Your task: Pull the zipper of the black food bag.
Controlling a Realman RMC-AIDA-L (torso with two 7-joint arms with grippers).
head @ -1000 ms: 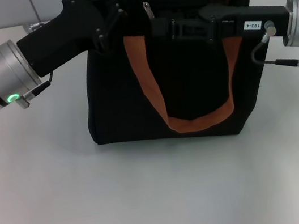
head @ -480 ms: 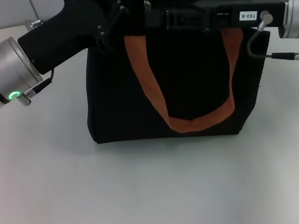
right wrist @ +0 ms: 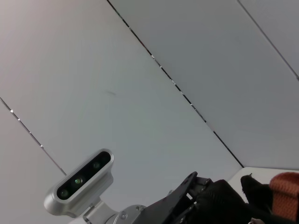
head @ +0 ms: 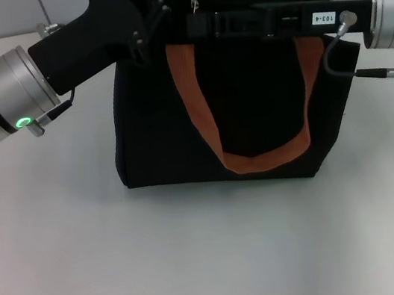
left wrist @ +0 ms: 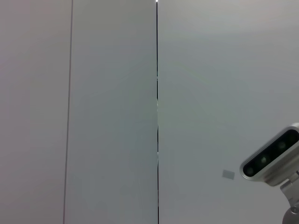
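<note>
The zipper lies just beside the right claw.

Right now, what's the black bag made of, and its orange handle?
The black food bag looks like soft matte fabric: its sides sag and show no shine. The orange strap handle looks like flat woven webbing, drooping in a loop down the bag's front, though the weave itself isn't clear.

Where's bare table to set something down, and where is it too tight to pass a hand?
The table is bare in front of the black food bag and to its left under the left arm. It is crowded at the bag's top, where the left gripper and right gripper meet near the zipper.
</note>
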